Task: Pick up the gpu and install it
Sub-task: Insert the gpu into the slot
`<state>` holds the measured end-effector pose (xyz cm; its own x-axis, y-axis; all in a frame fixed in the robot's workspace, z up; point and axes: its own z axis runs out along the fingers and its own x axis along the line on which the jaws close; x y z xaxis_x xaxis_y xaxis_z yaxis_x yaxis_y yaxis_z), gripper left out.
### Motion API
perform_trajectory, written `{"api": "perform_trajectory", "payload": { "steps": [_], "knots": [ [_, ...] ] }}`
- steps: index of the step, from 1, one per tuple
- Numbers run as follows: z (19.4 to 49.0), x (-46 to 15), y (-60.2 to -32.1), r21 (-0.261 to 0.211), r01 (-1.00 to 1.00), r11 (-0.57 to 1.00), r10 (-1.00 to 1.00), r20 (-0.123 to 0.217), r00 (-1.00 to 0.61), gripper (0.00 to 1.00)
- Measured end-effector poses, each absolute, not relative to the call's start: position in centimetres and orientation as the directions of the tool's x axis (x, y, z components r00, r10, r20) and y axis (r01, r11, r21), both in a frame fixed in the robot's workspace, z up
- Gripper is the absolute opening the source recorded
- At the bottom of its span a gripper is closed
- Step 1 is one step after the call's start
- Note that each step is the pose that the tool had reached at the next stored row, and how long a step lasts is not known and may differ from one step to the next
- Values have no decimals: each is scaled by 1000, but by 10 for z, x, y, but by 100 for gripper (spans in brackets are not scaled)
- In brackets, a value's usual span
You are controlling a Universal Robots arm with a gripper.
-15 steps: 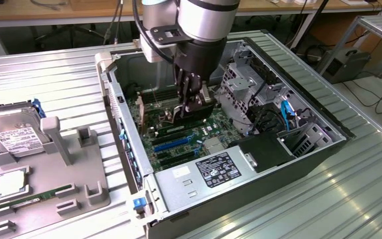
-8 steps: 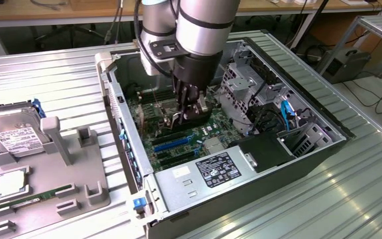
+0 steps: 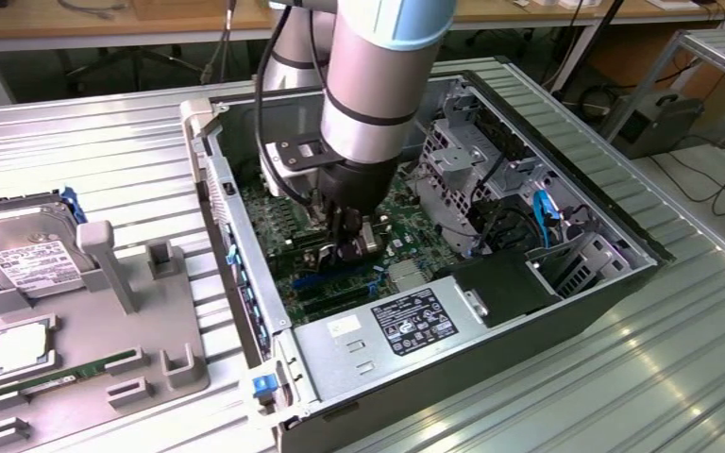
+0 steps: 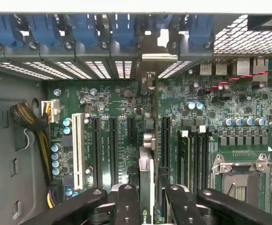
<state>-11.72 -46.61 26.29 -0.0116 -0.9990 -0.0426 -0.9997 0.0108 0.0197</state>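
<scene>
I have the gripper point(image 4: 147, 206) clamped on the gpu point(image 4: 147, 173) by its top edge: stiff, light, fragile board.

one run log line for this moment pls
end effector: shut on gpu | gpu: edge-on, upright, over motherboard slots | place: inside pc case | hard drive: on tray outside

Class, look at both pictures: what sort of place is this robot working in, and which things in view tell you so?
Probably a robotics lab or workshop bench for PC assembly: an open computer case on a metal table, a grey parts tray beside it, and workbenches behind.
</scene>
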Motion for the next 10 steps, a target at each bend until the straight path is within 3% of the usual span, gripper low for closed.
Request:
{"api": "perform_trajectory", "payload": {
  "steps": [1,9,10],
  "knots": [
    [263,-117,-466,48,-999,11,-999,-42,-13,26],
    [256,-116,-466,49,-999,11,-999,-43,-13,27],
    [257,-116,-466,49,-999,11,-999,-42,-13,34]
  ]
}}
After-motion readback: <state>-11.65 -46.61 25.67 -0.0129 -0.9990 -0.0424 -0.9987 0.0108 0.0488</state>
